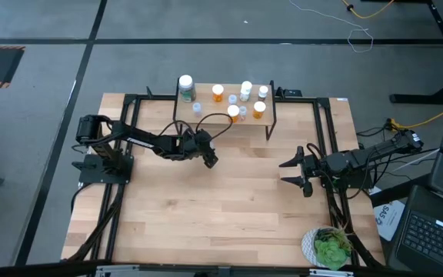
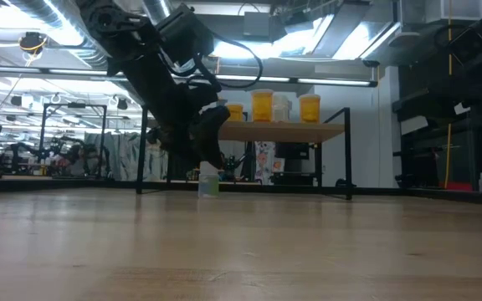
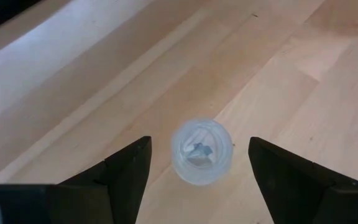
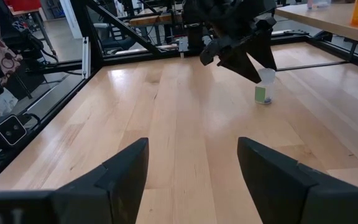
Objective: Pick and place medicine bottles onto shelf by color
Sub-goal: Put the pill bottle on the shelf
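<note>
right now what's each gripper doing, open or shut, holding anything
Left gripper: open, poised over the small clear bottle on the table, not gripping it.
Right gripper: open, empty, waiting at the table's right side.

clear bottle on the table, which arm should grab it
Left. The left gripper hangs right over the small clear bottle, open, a finger on either side. The right gripper is open too, but waits at the table's right side, well away from it.

We log setting: robotics lab | exposed ceiling ducts (image 2: 48,17) above left gripper (image 2: 212,125) | laptop (image 1: 437,235) behind right gripper (image 1: 292,172)
</note>
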